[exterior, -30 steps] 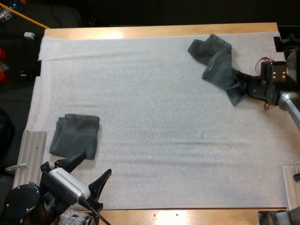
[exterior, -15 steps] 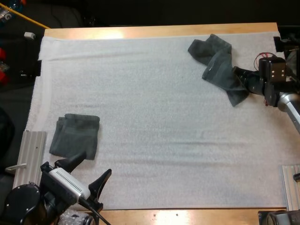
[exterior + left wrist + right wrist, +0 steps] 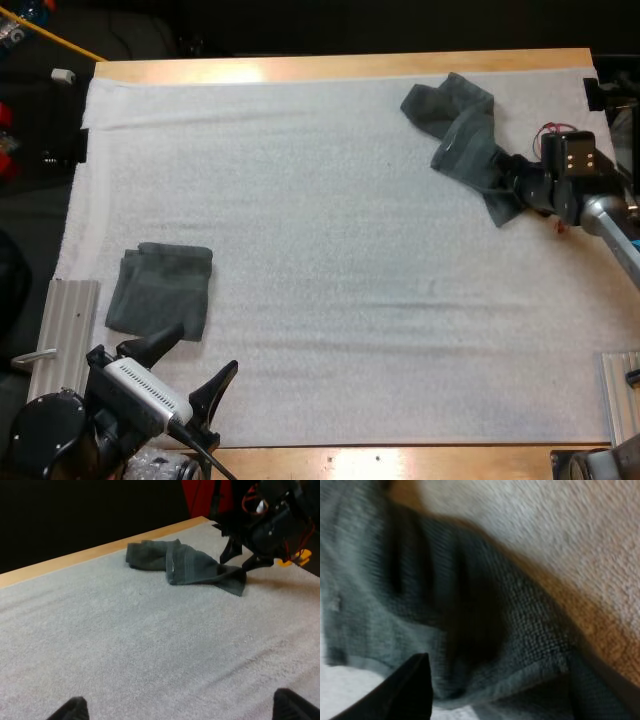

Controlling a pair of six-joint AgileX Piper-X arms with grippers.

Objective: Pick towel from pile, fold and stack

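Straddling: right gripper (image 3: 508, 186), fingers apart on either side of the crumpled towel's (image 3: 462, 140) end;
Hovering: left gripper (image 3: 200, 353) just beside the folded towel (image 3: 160, 290); fingers apart

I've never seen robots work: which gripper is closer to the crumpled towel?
Right. The right gripper is at the crumpled towel's end, open around it; the left gripper hovers across the mat, beside the folded towel.
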